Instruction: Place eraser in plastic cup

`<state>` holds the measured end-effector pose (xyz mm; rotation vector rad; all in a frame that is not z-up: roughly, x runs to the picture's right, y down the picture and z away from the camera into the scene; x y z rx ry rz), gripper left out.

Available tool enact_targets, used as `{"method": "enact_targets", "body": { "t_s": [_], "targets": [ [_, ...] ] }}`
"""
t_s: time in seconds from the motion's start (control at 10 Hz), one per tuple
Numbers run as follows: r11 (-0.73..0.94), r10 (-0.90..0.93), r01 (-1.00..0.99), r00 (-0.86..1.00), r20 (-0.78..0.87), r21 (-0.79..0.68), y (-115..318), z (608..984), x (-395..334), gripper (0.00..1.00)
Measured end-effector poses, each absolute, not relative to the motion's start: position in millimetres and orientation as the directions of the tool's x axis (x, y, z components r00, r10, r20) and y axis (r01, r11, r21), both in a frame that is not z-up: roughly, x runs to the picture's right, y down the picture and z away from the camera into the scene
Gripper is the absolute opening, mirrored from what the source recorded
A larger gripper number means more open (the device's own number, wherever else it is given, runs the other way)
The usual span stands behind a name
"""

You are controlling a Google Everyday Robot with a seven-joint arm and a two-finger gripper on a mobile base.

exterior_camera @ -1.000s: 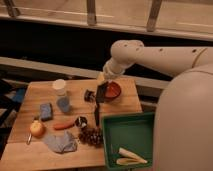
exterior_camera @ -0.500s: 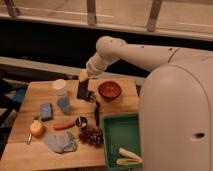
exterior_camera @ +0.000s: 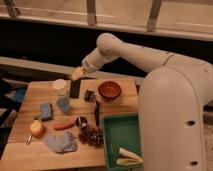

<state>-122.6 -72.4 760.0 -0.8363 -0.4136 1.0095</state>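
My gripper [exterior_camera: 76, 78] hangs left of the frame's centre, fingers clamped on the eraser [exterior_camera: 75, 90]. It dangles upright, just right of the plastic cup [exterior_camera: 61, 88], above the wooden table [exterior_camera: 90, 156].
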Motion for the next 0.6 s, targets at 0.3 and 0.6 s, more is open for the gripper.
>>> {"method": "enact_targets", "body": {
  "t_s": [0.3, 0.6],
  "targets": [
    [0.295, 0.851, -0.562, 0.522, -0.054, -0.773, -61, 775, -130, 0.0],
    [0.365, 0.818, -0.517, 0.575, 0.001, -0.774, -57, 796, -180, 0.0]
  ]
}}
